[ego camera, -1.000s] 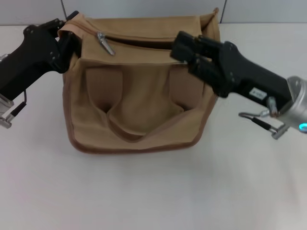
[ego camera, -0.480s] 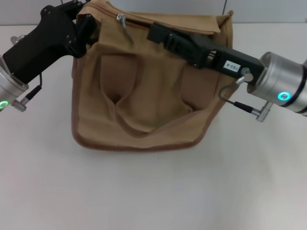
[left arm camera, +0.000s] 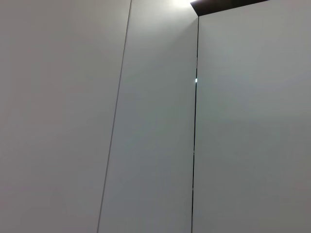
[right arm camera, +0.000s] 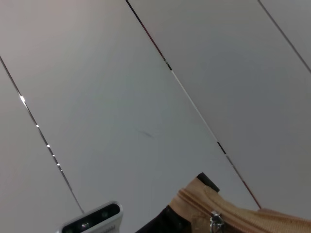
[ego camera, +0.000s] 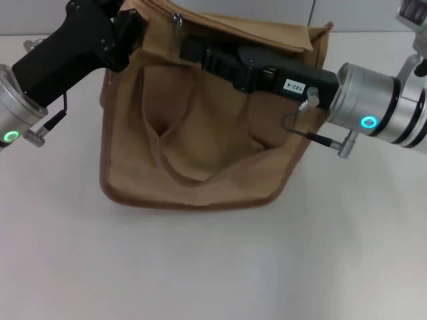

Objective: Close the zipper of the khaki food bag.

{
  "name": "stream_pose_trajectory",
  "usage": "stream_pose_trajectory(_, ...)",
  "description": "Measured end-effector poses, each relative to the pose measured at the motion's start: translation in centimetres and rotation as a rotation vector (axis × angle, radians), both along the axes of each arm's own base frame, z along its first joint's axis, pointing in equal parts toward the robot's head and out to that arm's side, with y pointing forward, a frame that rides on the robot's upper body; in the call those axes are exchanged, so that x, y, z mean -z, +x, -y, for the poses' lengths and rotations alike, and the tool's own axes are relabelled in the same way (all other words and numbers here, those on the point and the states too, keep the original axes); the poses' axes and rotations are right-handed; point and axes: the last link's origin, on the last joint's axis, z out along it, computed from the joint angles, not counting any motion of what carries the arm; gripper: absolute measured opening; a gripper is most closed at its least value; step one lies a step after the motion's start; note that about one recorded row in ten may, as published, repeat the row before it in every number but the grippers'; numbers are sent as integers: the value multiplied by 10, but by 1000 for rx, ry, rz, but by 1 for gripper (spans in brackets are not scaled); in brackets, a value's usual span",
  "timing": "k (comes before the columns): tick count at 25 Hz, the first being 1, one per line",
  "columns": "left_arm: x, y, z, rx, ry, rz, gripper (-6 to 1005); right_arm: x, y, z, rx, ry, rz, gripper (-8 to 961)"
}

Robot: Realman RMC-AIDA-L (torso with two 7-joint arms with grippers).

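The khaki food bag [ego camera: 200,147] stands mid-table, its front with a drooping handle facing me. The zipper's silver slider [ego camera: 177,20] hangs at the left end of the top seam. It also shows in the right wrist view [right arm camera: 214,221] on the tan seam. My left gripper [ego camera: 125,32] is clamped on the bag's top left corner. My right gripper [ego camera: 190,48] reaches from the right across the bag's upper front, its tip just below and right of the slider. The left wrist view shows only wall panels.
The white table [ego camera: 213,267] spreads in front of the bag and to both sides. A grey panelled wall [right arm camera: 146,97] stands behind. The left arm's white wrist camera [right arm camera: 92,221] shows in the right wrist view.
The right gripper has swung left along the bag's top to the slider, its wrist turning. The left gripper has risen with the bag's corner, and the bag top has shifted back and right.
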Motion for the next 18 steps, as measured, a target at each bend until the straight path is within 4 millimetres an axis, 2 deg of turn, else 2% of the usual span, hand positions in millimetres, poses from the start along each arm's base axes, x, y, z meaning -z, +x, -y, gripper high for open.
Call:
stream_pose_trajectory(8, 4, 3, 0, 7, -17, 2, 31, 1, -13, 1, -63, -4, 11, 224)
stream_pose_trajectory(18, 4, 3, 0, 5, -16, 4, 30, 1, -12, -2, -43, 13, 18, 224)
